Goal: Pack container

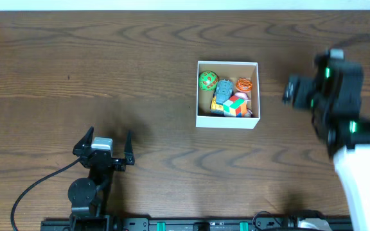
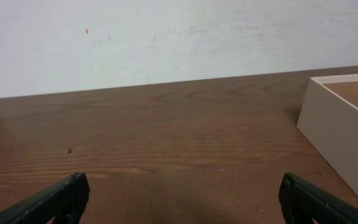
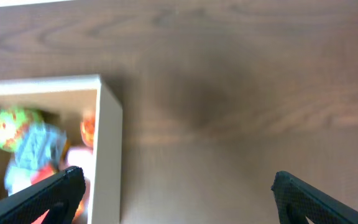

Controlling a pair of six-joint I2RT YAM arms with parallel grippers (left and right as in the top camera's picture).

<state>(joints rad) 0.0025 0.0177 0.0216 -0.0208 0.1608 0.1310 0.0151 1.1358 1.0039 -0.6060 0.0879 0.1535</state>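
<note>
Right gripper (image 3: 176,198) hangs up in the air over the brown table (image 1: 76,64), its black jaws wide open with nothing in them. Left gripper (image 1: 106,142) is wide open and empty too, well apart from the container (image 1: 228,122). That white box sits mid-table between the arms, nearer the right one, with a green ball (image 1: 207,80), blue toy (image 1: 223,92), orange toy (image 1: 244,84) and colourful cube (image 1: 237,106) inside.
</note>
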